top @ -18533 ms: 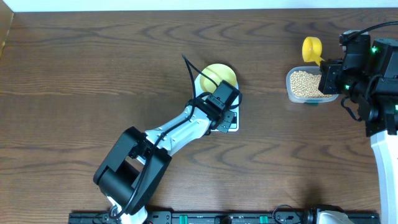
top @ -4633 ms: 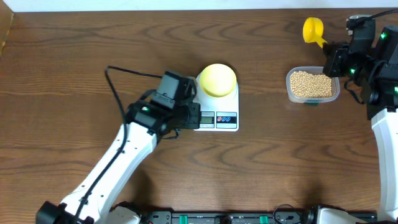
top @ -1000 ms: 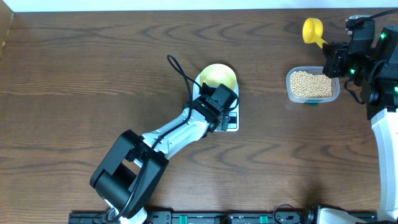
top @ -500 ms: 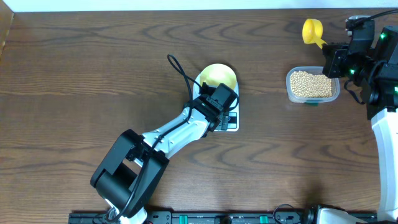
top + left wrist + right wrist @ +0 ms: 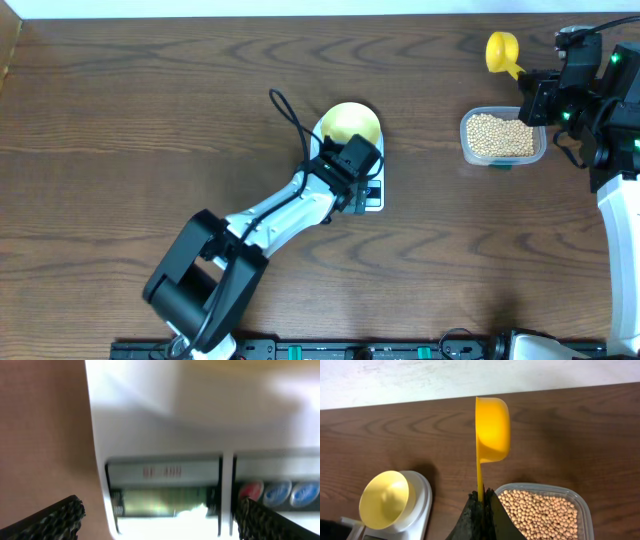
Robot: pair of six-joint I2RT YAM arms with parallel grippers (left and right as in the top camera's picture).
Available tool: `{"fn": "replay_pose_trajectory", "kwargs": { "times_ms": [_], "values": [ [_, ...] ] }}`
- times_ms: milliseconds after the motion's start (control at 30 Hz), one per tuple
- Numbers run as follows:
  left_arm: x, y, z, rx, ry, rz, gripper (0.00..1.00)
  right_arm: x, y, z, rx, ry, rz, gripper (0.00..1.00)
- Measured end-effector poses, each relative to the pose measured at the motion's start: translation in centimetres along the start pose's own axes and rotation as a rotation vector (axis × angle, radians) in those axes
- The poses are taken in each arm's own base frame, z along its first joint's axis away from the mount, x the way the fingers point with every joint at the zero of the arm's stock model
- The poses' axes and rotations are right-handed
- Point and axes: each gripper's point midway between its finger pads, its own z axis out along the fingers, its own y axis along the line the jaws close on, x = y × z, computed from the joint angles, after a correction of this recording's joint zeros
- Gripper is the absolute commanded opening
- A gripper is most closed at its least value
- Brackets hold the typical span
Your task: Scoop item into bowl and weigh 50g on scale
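the left gripper (image 5: 160, 522) is hanging low over the front end of the scale (image 5: 374, 199), its jaws standing wide apart and grasping nothing. in the left wrist view, its two dark fingertips (image 5: 56, 519) are showing at the bottom corners, with the scale's grey display (image 5: 162, 501) lying between them. a red button (image 5: 250, 491) and a blue button (image 5: 278, 492) are sitting just to the right of the display. that view is blurred, so whether the fingers are touching the scale cannot be told.

the scale is lying on the brown wooden table (image 5: 150, 120), near its middle. the bowl (image 5: 352, 122) is sitting on the scale's rounded far end, upright, with its pale yellow inside facing the overhead camera. the left arm is covering much of the scale from above.

the right gripper (image 5: 482, 507) is hovering at the far right of the table, clenched on the thin handle of the yellow scoop (image 5: 492, 427). the scoop is pointing straight out from the fingers. its cup is turned on its side and is reaching past the far edge of the tub (image 5: 583, 506).

the beans (image 5: 500, 135) are lying in the clear plastic tub, well apart from the scale and to its right. in the right wrist view, the beans are showing just below and to the right of the closed fingers.
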Motion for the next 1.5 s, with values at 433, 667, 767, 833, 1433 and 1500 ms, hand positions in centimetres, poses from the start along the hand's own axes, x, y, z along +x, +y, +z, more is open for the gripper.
{"fn": "replay_pose_trajectory", "kwargs": {
  "times_ms": [433,667,767,833,1433,1500],
  "values": [
    [-3.2,1.6,-21.5,0.359,-0.468,0.021,1.00,0.2,0.0,0.0,0.000,0.010,0.004,0.01],
    [-3.2,6.9,-23.3,0.146,-0.571,-0.038,1.00,-0.6,0.0,0.0,0.001,-0.024,-0.054,0.01],
    [-2.7,7.4,-22.6,0.104,-0.540,-0.023,1.00,-0.6,0.0,0.0,0.001,-0.023,-0.073,0.01],
    [-2.3,7.6,-22.1,0.089,-0.518,-0.016,1.00,-0.6,0.0,0.0,0.001,-0.023,-0.077,0.01],
    [-2.1,7.7,-21.8,0.077,-0.503,-0.010,1.00,-0.8,-2.5,1.0,0.119,-0.027,-0.064,0.01],
    [-2.1,7.7,-21.8,0.077,-0.503,-0.010,1.00,-0.6,-2.8,1.7,0.122,-0.017,-0.061,0.01]
  ]
}}
